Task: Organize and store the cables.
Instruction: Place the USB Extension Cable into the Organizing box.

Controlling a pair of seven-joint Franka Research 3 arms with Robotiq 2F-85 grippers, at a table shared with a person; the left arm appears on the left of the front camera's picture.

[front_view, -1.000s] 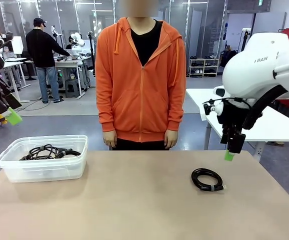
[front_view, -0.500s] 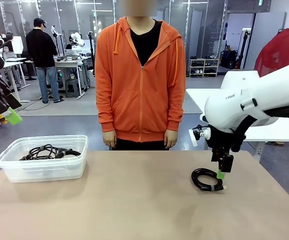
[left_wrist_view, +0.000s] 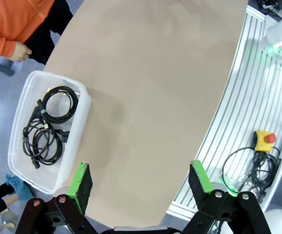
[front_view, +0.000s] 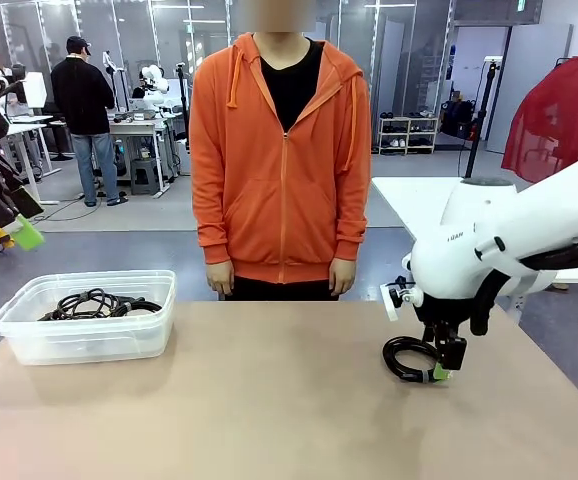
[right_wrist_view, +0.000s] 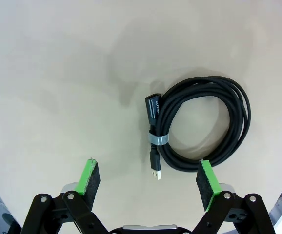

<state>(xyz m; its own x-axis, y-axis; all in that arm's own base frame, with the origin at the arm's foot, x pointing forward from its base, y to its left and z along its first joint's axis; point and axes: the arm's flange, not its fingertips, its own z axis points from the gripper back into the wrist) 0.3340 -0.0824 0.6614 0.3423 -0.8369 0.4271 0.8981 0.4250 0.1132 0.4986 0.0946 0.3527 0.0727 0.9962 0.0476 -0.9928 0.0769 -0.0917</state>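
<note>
We note the table [front_view: 269,400] bears a bin [front_view: 89,340] at its left, holding several coiled cables [left_wrist_view: 48,126] — that much is stored. One banded coil [right_wrist_view: 204,122] lies loose at the right. The right gripper [right_wrist_view: 148,181] hangs just over it, fingers apart; the left gripper [left_wrist_view: 138,183] — likewise spread — is high and idle.

Hidden and cut-off parts, three views

Front view: the right end effector [front_view: 441,368] covers the near right part of the coiled cable [front_view: 409,358] on the table [front_view: 269,400]; whether a pad touches it cannot be told. The left end effector [front_view: 27,234] is cut by the left edge, one green pad visible. Frosted wall of the bin [front_view: 84,340] blurs the cables [front_view: 97,303] inside; their number is unclear. Left wrist view: person's hand [left_wrist_view: 21,50] and sleeve cut off at the top left corner.
</note>
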